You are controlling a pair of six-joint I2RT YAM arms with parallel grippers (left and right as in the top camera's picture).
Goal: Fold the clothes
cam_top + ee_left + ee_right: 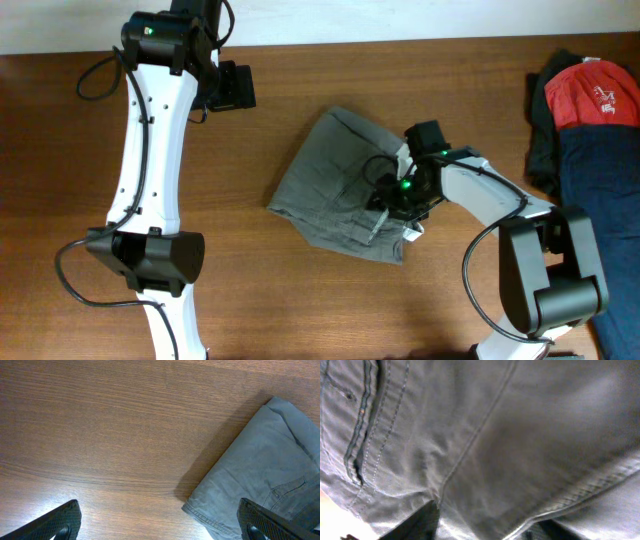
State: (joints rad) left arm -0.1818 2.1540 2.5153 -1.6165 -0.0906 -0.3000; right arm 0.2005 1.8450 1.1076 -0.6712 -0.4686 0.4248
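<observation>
Beneath both arms, a wide brown wooden table point(300, 310). Well off to the outer side of the right gripper point(393, 203), at the table's edge, a heap of red and navy garments point(590, 90), untouched.

Directly under that gripper and stretching away to its left, the clothes point(335, 185): grey shorts gathered into a lopsided wedge, wrinkled, pocket stitching uppermost. Looks part-folded at best, doubled over once perhaps, with edges askew and no neat rectangle yet. Leaves squaring up and at least one more fold to do, by the look of it.

Presses low into the cloth on the side nearest the right arm. Fills the right wrist view with nothing but grey fabric, seams and a hem, with dark fingertips point(415, 522) poking up at the bottom edge. Cannot tell whether pinching a layer or merely resting on it.

Across the shorts from it, well apart from them, the left gripper point(238, 85). Hangs over bare wood with fingers point(62, 520) spread wide, holding nothing, with the shorts' hemmed corner near its right-hand finger in the wrist view.

Just beside the right gripper, at the wedge's nearest corner, a small white tag point(412, 235).
</observation>
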